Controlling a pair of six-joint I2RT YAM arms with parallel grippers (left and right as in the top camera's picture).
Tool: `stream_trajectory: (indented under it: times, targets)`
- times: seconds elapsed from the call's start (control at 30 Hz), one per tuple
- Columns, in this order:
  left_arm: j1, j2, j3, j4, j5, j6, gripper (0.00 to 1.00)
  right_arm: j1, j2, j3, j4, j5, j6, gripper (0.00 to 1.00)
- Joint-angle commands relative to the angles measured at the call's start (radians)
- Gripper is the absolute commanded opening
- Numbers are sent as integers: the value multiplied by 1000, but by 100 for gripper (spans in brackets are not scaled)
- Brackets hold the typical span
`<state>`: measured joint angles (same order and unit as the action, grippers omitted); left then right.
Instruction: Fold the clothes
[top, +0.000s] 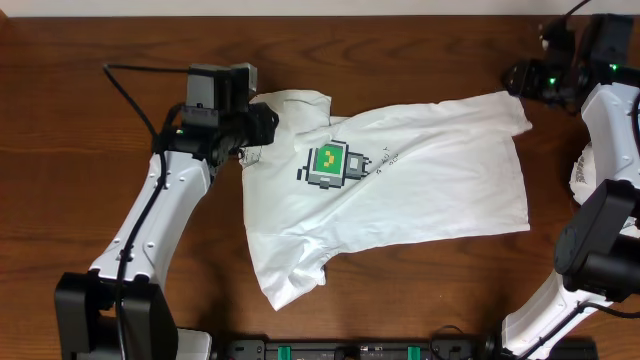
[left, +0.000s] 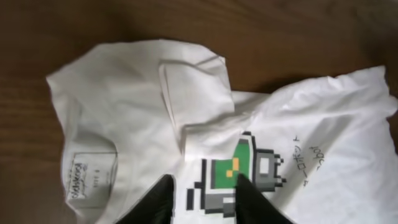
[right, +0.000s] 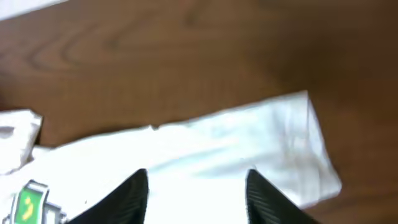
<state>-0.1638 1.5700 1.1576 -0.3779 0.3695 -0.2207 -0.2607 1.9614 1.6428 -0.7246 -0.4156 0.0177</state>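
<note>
A white T-shirt (top: 430, 180) with a green pixel graphic (top: 330, 163) lies crumpled across the wooden table, its neck end to the left. My left gripper (top: 262, 125) is open and empty, hovering over the collar area. In the left wrist view its fingers (left: 204, 186) straddle the graphic (left: 233, 171), with the neck label (left: 90, 174) to their left. My right gripper (top: 520, 80) is open and empty at the shirt's far right corner. In the right wrist view its fingers (right: 196, 180) hang over the white cloth (right: 249, 137).
A second white cloth (top: 583, 170) lies at the right edge, partly behind the right arm. Bare wooden table (top: 80, 150) surrounds the shirt. A black rail (top: 350, 350) runs along the front edge.
</note>
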Motion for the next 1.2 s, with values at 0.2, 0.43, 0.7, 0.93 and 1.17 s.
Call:
stream_trajectory:
  times: [0.2,0.43,0.7,0.93,1.17]
  targets:
    - [-95,89,-4,62,28,10,52,0,-26,12,-61,-4,75,66]
    - [-130,204,-4,133,33,-6,56,19,-16,12,-54,-11,75,66]
    - [-138,311,-5,183,42,-41,60,26,-12,10,-53,-11,75,66]
    - [-142,368,-4,247,42,-43,65,26,-12,10,-53,-10,74,65]
    - [-141,393,0,309,39,-42,6,26,-12,9,-54,-3,74,64]
